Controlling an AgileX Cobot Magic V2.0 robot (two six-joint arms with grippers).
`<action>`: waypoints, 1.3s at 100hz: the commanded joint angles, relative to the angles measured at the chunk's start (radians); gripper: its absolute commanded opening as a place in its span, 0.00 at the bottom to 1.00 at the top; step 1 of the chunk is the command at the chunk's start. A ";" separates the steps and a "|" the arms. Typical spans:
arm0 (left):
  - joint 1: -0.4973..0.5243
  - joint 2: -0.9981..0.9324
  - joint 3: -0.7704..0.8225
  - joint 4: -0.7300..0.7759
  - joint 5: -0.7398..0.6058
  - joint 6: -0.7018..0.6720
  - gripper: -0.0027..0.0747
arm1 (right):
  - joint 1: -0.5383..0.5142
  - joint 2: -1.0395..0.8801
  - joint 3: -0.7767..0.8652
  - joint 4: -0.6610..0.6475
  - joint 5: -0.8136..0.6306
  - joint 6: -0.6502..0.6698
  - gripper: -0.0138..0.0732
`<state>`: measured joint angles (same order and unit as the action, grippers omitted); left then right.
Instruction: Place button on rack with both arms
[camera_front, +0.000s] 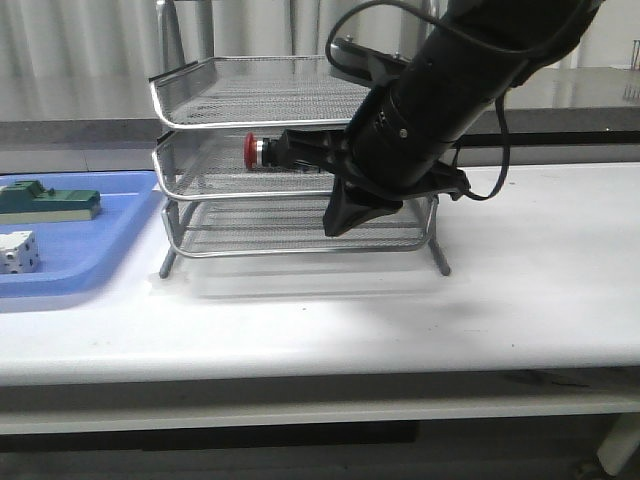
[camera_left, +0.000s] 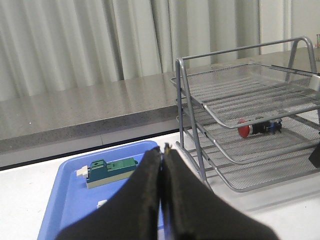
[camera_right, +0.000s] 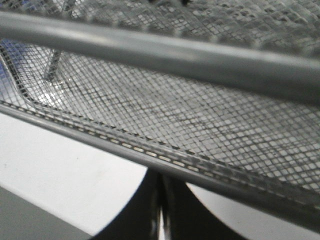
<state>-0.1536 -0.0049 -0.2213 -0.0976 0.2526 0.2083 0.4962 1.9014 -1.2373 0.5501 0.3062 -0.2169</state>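
The button (camera_front: 264, 150), with red head, silver collar and dark body, lies on its side on the middle tier of the silver wire-mesh rack (camera_front: 196, 112). It also shows in the left wrist view (camera_left: 251, 128), on the rack's (camera_left: 183, 102) middle tray. My right gripper (camera_front: 333, 228) is shut and empty, in front of the rack below the middle tray's rim; its arm hides the button's rear end. In the right wrist view its shut tips (camera_right: 160, 176) sit right at a tray rim (camera_right: 150, 47). My left gripper (camera_left: 162, 150) is shut and empty held high and level, short of the blue tray.
A flat blue plastic tray (camera_front: 112, 232) lies left of the rack and holds a green block (camera_front: 50, 203) and a white cube (camera_front: 18, 252). The tray (camera_left: 64, 200) and green block (camera_left: 112, 170) also show in the left wrist view. A grey counter and curtains stand behind.
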 joint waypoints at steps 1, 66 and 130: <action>0.004 0.004 -0.028 -0.001 -0.087 -0.011 0.01 | -0.006 -0.059 -0.033 -0.003 0.016 -0.014 0.08; 0.004 0.004 -0.028 -0.001 -0.087 -0.011 0.01 | -0.056 -0.397 0.134 -0.192 0.132 0.050 0.09; 0.004 0.004 -0.028 -0.001 -0.087 -0.011 0.01 | -0.312 -1.025 0.510 -0.350 0.046 0.094 0.09</action>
<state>-0.1536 -0.0049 -0.2213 -0.0976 0.2526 0.2083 0.2069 0.9713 -0.7488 0.2041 0.4365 -0.1223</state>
